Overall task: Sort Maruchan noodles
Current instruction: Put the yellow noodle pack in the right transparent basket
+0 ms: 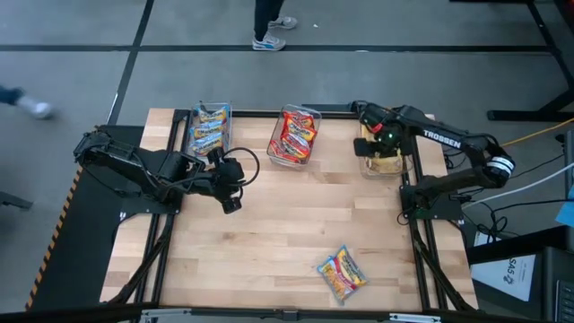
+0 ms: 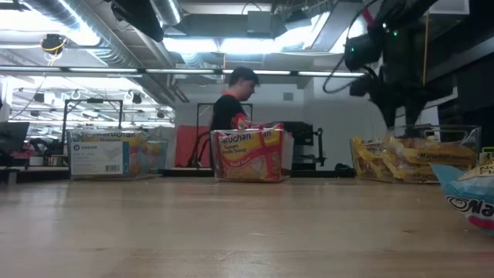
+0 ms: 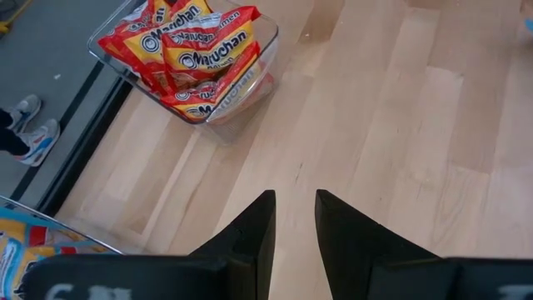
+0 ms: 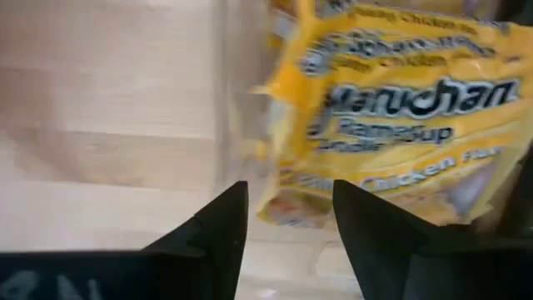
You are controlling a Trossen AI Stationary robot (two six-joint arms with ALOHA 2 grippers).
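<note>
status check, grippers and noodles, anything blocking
Right gripper open over the yellow bin, yellow packet just below. Left gripper open, empty, over bare table. One packet loose near front edge. Nothing blocking.

Three clear bins (image 1: pixel 211 115) along the wooden table (image 1: pixel 287 233)'s far edge, a person (image 2: pixel 231 104) beyond.

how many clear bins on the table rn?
3, in a row along the far edge: left bin holds blue packets, middle bin red ones, right bin yellow ones, partly hidden under the right gripper.
</note>
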